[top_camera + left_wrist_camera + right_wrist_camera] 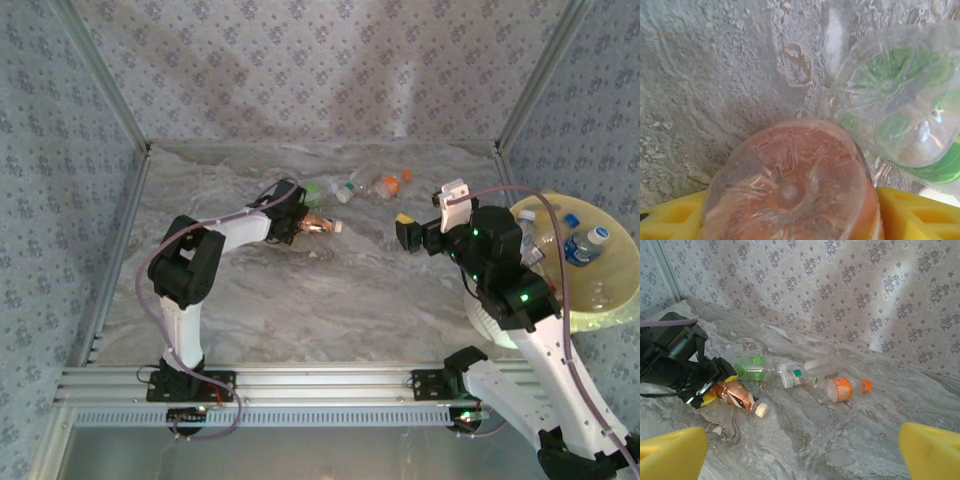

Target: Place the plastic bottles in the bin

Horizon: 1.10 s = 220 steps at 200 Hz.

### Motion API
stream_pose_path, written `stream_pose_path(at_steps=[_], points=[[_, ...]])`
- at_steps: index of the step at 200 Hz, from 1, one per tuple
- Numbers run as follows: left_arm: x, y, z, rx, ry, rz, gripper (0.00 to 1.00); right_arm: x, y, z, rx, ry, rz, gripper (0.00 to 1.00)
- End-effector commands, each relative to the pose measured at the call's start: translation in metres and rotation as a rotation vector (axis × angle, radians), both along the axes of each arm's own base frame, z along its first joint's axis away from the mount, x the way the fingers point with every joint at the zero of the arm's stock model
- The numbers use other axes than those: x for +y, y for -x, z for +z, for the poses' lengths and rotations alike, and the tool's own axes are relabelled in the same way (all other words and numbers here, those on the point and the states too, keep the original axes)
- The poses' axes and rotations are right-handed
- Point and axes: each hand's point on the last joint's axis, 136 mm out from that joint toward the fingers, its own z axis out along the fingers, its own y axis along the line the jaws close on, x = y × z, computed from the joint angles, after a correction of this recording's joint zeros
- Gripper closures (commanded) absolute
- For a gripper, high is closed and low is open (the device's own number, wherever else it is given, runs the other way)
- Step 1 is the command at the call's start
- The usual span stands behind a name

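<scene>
Orange-brown bottle (320, 225) is clamped by its base end between my left gripper's (298, 222) yellow pads (670, 220). It lies on its side on the marble table (300, 310), white cap toward 3 o'clock in the top view. A green-label bottle (900, 110) sits just beside it at 2 o'clock in the left wrist view; I can't tell if they touch. Two more lie in a row toward 3 o'clock from there: a clear bottle (790, 379) with a white cap, then an orange-capped bottle (842, 389). All of them are near the table's 12 o'clock edge. My right gripper (405, 232) has its fingers (670, 455) wide apart with nothing between them, between that row and the bin (620, 300). The bin is at the table's 3 o'clock side with several bottles inside, including a blue-label bottle (585, 245).
</scene>
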Motion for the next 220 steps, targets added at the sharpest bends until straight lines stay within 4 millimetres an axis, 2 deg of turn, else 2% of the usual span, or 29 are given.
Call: stream_pose_path(at_steps=[1, 34, 56, 90, 117, 153, 194, 220], points=[[0.005, -0.003, -0.007, -0.015, -0.008, 0.053, 0.41, -0.002, 0.003, -0.001, 0.0, 0.018, -0.005, 0.0], [0.002, -0.001, 0.003, -0.048, -0.054, -0.061, 0.45, 0.002, 0.001, -0.002, 0.004, -0.001, -0.002, 0.0], [-0.002, 0.001, 0.021, -0.108, -0.072, -0.159, 0.45, 0.007, -0.006, -0.006, 0.007, -0.059, -0.009, 0.0], [-0.006, 0.007, 0.071, -0.293, -0.13, -0.336, 0.47, 0.023, -0.019, -0.02, 0.05, -0.153, 0.013, 0.0], [-0.006, 0.02, 0.117, -0.45, -0.201, -0.465, 0.49, 0.04, -0.031, -0.026, 0.066, -0.231, 0.046, 0.0], [-0.003, 0.038, 0.166, -0.591, -0.269, -0.564, 0.5, 0.066, -0.047, -0.039, 0.122, -0.306, 0.11, 0.0], [-0.018, 0.056, 0.221, -0.746, -0.25, -0.729, 0.51, 0.106, -0.048, -0.042, 0.157, -0.344, 0.267, 0.0], [-0.035, 0.073, 0.254, -0.845, -0.195, -0.861, 0.51, 0.137, -0.041, -0.04, 0.203, -0.379, 0.424, 0.0]])
